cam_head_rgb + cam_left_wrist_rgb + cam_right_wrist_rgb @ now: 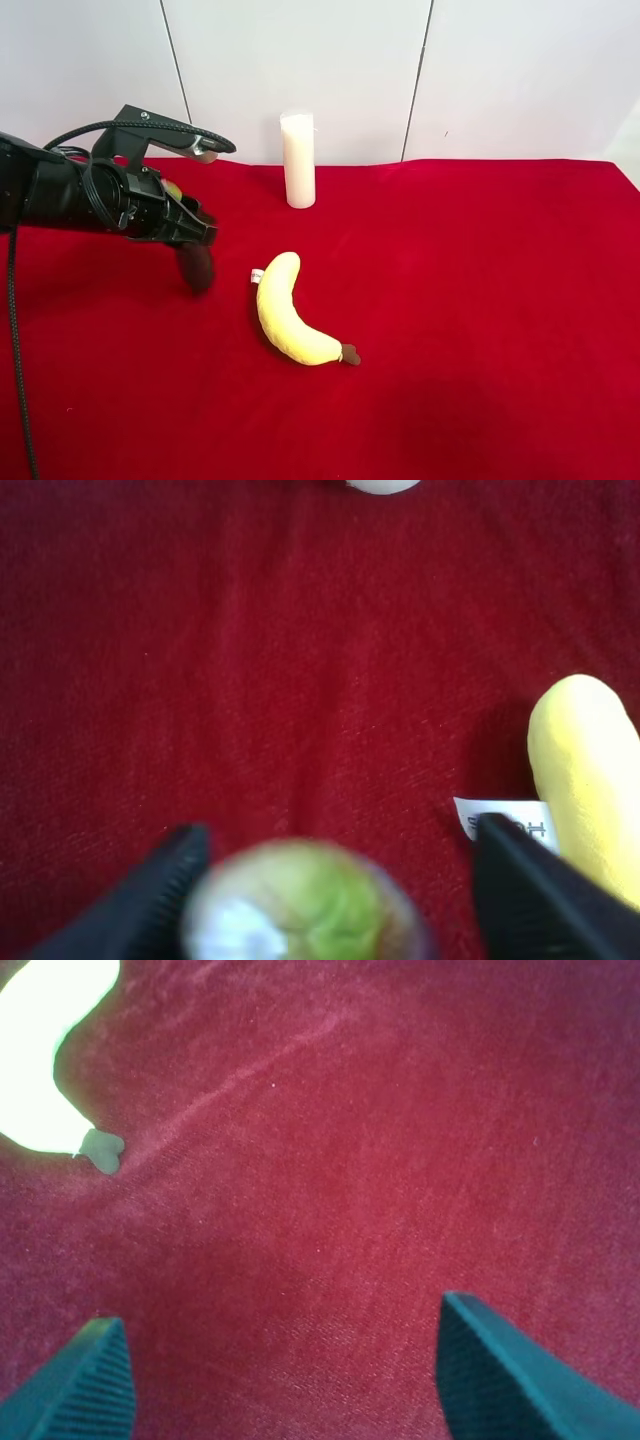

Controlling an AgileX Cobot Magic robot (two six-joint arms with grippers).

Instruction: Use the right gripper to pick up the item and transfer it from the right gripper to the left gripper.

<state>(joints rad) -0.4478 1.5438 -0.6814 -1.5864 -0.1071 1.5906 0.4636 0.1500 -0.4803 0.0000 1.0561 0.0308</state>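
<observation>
The eggplant sits between the jaws of my left gripper [340, 828]. Its blurred yellow-green stem end [300, 905] fills the space close to the camera in the left wrist view. In the exterior high view this all-black arm reaches in from the view's left. Its gripper [195, 240] slants down to the right, and the eggplant's dark body [196, 270] sticks out below the jaws, just left of the banana. My right gripper [278, 1312] is open and empty over bare red cloth. It does not show in the exterior high view.
A yellow plush banana [285, 315] lies mid-cloth and also shows in both wrist views [45, 1050] [585, 770]. A white pillar candle [298, 160] stands at the back. A red cloth [480, 300] covers the table, with a white wall behind.
</observation>
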